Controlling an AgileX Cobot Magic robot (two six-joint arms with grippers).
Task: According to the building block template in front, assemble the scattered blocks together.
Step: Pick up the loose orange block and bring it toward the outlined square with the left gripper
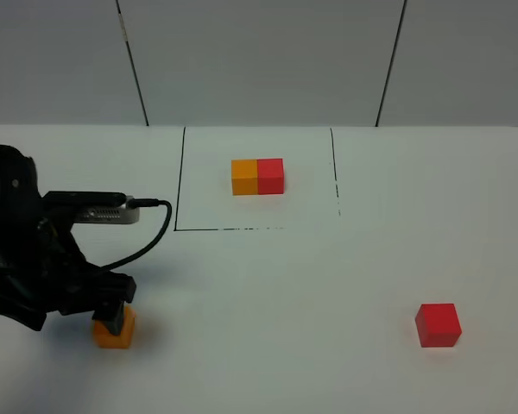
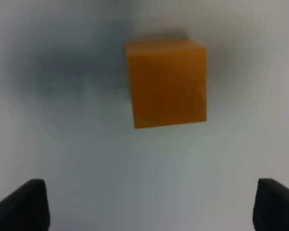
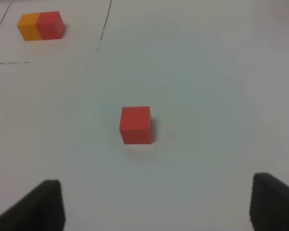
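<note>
left gripper (image 1: 112,312) hangs over the orange cube (image 1: 114,332) at 8 o'clock, fingers spread wide and empty, seemingly aligning to grasp; red cube (image 1: 438,324) lies at 4 o'clock before the equally spread, empty right gripper (image 3: 156,204); template (image 1: 258,176) at 12.

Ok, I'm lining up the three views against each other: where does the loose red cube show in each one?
Exterior high: loose red cube low on the right, standing alone.
Left wrist: not in it; only the orange cube shows.
Right wrist: loose red cube near the centre of the picture.
Shared landmark: the template, also in the right wrist view, beyond the cube.
</note>
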